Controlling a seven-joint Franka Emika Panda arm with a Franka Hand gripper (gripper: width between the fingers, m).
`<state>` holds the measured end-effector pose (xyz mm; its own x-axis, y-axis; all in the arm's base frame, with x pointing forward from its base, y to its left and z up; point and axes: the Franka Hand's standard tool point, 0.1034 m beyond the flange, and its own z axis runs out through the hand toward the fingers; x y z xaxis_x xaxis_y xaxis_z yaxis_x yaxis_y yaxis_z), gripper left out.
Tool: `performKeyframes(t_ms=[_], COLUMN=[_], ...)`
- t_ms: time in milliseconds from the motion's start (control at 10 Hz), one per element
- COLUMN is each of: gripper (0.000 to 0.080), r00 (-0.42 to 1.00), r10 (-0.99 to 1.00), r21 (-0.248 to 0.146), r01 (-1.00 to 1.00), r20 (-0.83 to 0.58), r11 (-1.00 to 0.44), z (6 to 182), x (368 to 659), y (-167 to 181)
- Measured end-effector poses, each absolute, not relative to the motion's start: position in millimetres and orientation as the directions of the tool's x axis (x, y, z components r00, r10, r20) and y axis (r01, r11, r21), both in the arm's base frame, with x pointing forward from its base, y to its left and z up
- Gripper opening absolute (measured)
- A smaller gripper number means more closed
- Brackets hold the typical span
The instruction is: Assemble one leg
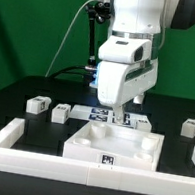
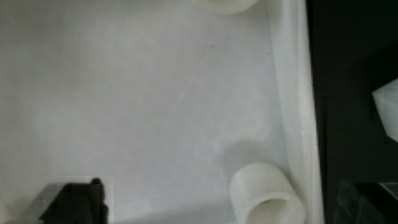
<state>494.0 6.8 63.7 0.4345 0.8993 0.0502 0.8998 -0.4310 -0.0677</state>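
Observation:
Four legs show in the exterior view, small white blocks with tags: two at the back left [image 1: 37, 104] [image 1: 60, 112], one at the back middle and one at the back right [image 1: 189, 126]. The large flat white tabletop [image 1: 114, 145] lies in the middle front. My gripper [image 1: 126, 114] hangs low over its far edge. In the wrist view the gripper [image 2: 228, 200] is open and empty. One dark finger [image 2: 71, 202] is over the tabletop's flat face [image 2: 143, 110]. The other sits beyond its edge. A round corner hole [image 2: 267, 195] lies between them.
The long white L-shaped border rail [image 1: 17, 149] runs along the front and left of the tabletop. The marker board [image 1: 101, 114] lies behind the tabletop, under the gripper. A white corner [image 2: 388, 105] shows past the tabletop's edge in the wrist view; I cannot tell what it is.

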Motion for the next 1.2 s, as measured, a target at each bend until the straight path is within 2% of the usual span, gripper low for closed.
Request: performKeyframes(t_ms=[100, 200, 400, 600, 800, 900, 1000, 1200], gripper=[0.0650, 0.0650, 0.0650, 0.0650, 0.0650, 0.0529, 0.0529, 0.0227], r00=[0.407, 0.387, 0.383, 0.387, 0.393, 0.394, 0.394, 0.394], r10=[0.912, 0.921, 0.923, 0.921, 0.919, 0.919, 0.919, 0.919], r21=[-0.043, -0.044, -0.073, -0.093, -0.093, -0.094, -0.094, -0.095], r01=[0.913, 0.922, 0.922, 0.919, 0.916, 0.916, 0.916, 0.916], r20=[0.055, 0.047, 0.038, 0.033, 0.033, 0.033, 0.033, 0.032], r11=[-0.405, -0.385, -0.380, -0.383, -0.389, -0.389, -0.390, -0.390], z=[53.6, 40.4, 20.4, 10.3, 7.5, 7.4, 7.4, 7.3], x=[489.2, 480.3, 471.4, 466.5, 465.7, 465.6, 465.6, 465.4], y=[6.6, 8.0, 10.0, 8.7, 6.2, 6.2, 6.1, 6.1])
